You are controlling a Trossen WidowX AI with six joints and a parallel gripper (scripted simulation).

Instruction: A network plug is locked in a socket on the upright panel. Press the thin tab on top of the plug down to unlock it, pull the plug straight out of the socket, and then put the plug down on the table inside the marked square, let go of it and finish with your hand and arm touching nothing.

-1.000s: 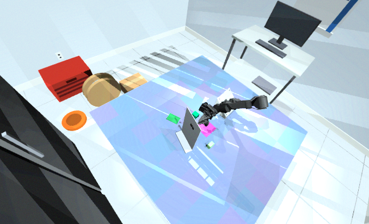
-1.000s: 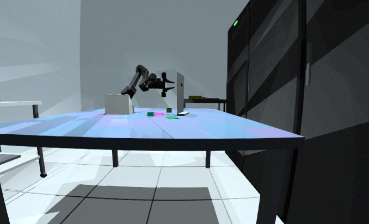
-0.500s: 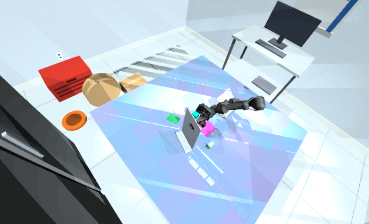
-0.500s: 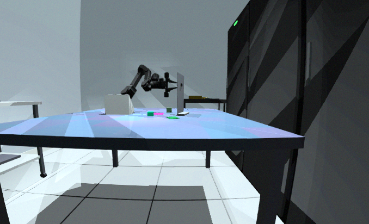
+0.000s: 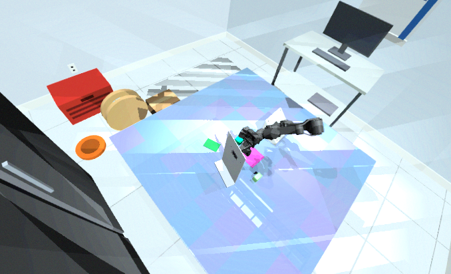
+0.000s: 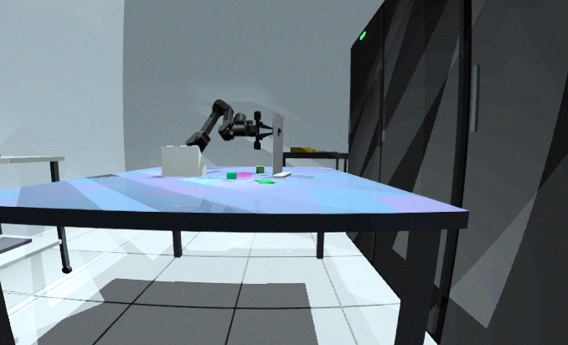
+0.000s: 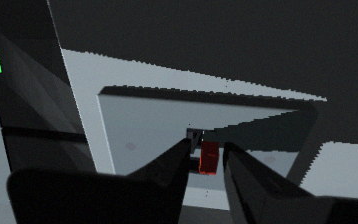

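Seen from the exterior view, going left to right: a white block (image 5: 277,116) (image 6: 181,161) stands on the table (image 5: 271,238) (image 6: 221,220), with the black arm (image 5: 283,128) (image 6: 210,122) reaching rightward above it. Below the arm, a teal cube (image 5: 239,139) (image 6: 231,175) sits on the table, and next comes a flat magenta patch (image 5: 254,157) (image 6: 244,175). A small green cube (image 5: 257,177) (image 6: 260,169) sits farther back, and a flat green patch (image 5: 211,145) (image 6: 265,182) lies nearer. The gripper (image 5: 240,145) (image 6: 271,131) (image 7: 207,148) points at the upright panel (image 5: 233,166) (image 6: 277,150) (image 7: 130,67), its tips close to the panel's left face; whether they touch it I cannot tell. Its fingers are a little open, one on either side of the red plug (image 7: 209,157), with a narrow gap showing on both sides in the wrist view, so it has no grip on the plug. The plug is at the socket (image 7: 194,136) in the grey plate (image 7: 150,117) on the panel; how deep it sits cannot be told. At the far right stands a tall dark cabinet (image 5: 43,207) (image 6: 427,128) (image 7: 30,75).
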